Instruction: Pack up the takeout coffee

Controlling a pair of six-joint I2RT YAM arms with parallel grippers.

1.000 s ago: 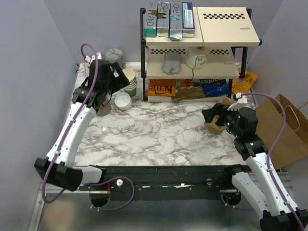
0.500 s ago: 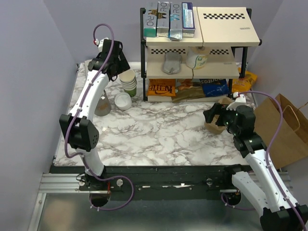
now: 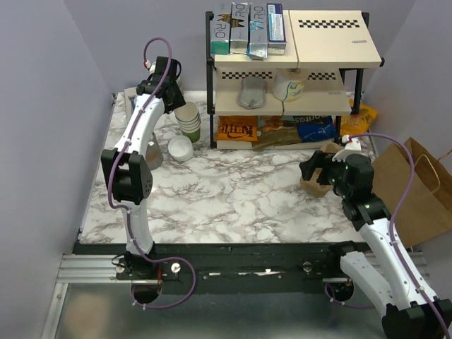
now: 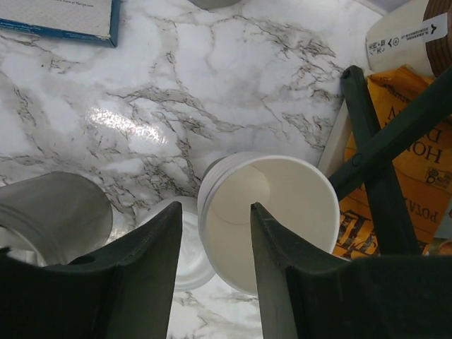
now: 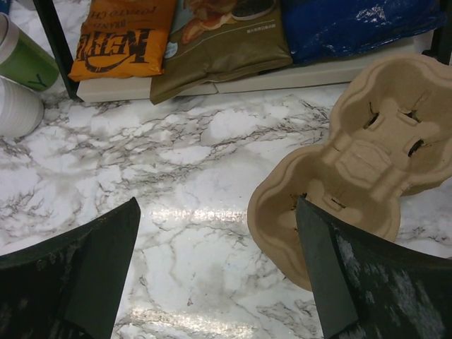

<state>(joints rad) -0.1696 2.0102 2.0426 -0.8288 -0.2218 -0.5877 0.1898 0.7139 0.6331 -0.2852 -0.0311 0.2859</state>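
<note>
On a white marble-patterned table (image 3: 233,191) walled in by pale lilac panels, the left gripper (image 4: 215,208) hangs over the back-left corner. Its jaws are half parted and grasp nothing, straddling the near rim of a stack of lidless cups (image 3: 189,119). A pile of white lids stands on the marble just in front of that stack. A grey cup (image 4: 56,212) stands close on its left. At the back, a black-framed rack (image 3: 296,106) carries boxes on top and snack bags (image 5: 123,39) on its lowest shelf. To the right, the right gripper (image 5: 217,205) hovers with its jaws spread wide and empty, beside a moulded cardboard cup carrier (image 5: 353,162) lying flat on the marble. A brown paper bag (image 3: 417,191) stands open past the table's right edge.
</note>
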